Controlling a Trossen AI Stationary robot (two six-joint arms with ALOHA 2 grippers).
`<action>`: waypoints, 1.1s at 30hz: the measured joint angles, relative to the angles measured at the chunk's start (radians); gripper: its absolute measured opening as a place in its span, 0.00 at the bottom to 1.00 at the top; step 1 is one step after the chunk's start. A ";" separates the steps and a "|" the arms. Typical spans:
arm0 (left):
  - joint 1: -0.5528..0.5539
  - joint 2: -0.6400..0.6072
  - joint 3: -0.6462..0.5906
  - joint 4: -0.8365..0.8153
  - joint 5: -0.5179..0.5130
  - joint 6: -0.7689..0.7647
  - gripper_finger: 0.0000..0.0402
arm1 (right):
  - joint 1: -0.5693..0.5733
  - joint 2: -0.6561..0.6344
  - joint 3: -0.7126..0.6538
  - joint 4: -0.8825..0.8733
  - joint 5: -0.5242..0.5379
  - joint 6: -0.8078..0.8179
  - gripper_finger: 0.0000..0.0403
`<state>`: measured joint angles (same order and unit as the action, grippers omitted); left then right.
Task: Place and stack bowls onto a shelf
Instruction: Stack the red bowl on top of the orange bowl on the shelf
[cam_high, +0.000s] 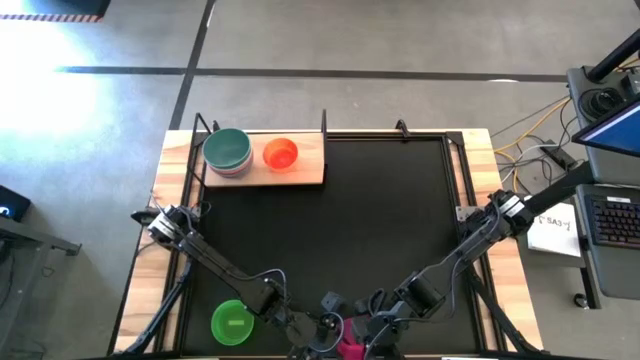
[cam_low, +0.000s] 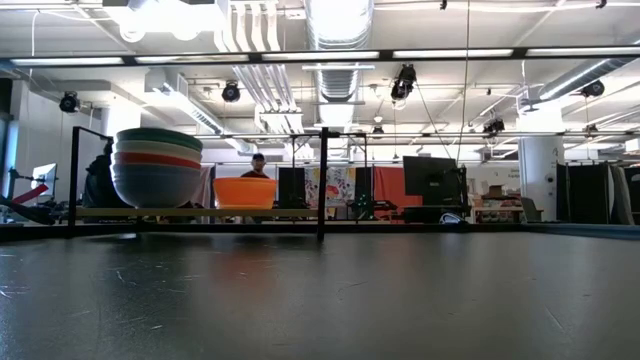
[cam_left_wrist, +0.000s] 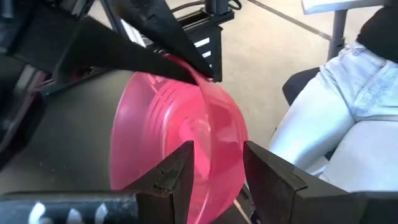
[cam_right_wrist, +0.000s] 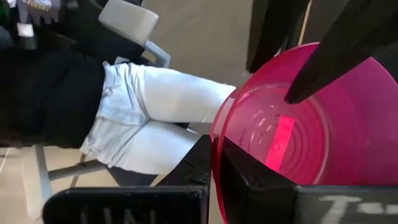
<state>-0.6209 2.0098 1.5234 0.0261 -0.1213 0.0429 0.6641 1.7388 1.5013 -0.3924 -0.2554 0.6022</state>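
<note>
The magenta bowl (cam_high: 350, 343) is at the table's near edge, tipped on its side between both grippers. My left gripper (cam_high: 322, 326) is open around its rim from the left and my right gripper (cam_high: 368, 322) is shut on it from the right. The wooden shelf (cam_high: 305, 170) stands at the far left. It carries a stack of larger bowls (cam_low: 157, 170) with teal on top, and beside them the orange bowl (cam_low: 244, 192). A green bowl (cam_high: 232, 322) rests on its base on the mat near the left arm. The low view shows neither gripper. My left gripper (cam_left_wrist: 217, 177) has the magenta bowl's rim and wall (cam_left_wrist: 219, 143) between its two fingers, one finger on the inside and one on the outside. The bowl is tilted on edge. My right gripper (cam_right_wrist: 214, 168) pinches the magenta bowl's rim (cam_right_wrist: 215, 140) between its two fingers, on the side opposite the left gripper's fingers (cam_right_wrist: 311, 68). The bowl's hollow (cam_right_wrist: 323, 137) faces sideways.
A seated person's legs in pale trousers (cam_right_wrist: 161, 118) are close beyond the table's near edge, with a chair (cam_left_wrist: 336, 12) behind. The black mat (cam_high: 360, 220) lies open between the arms and the shelf. The shelf's right part (cam_high: 310, 155) is bare. A desk with equipment (cam_high: 610, 210) stands to the right.
</note>
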 joint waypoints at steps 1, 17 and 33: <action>0.000 0.000 0.000 0.000 0.003 0.000 0.30 | -0.002 -0.001 0.000 0.001 0.002 0.000 0.02; 0.024 0.002 0.000 -0.009 0.175 0.021 0.01 | -0.019 -0.005 0.002 -0.014 -0.039 -0.080 0.03; 0.101 0.002 0.002 -0.122 0.223 0.028 0.00 | -0.118 -0.151 0.001 -0.413 -0.191 -0.154 0.36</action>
<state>-0.5201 2.0117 1.5250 -0.0957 0.1013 0.0704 0.5457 1.5877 1.5026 -0.8050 -0.4466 0.4478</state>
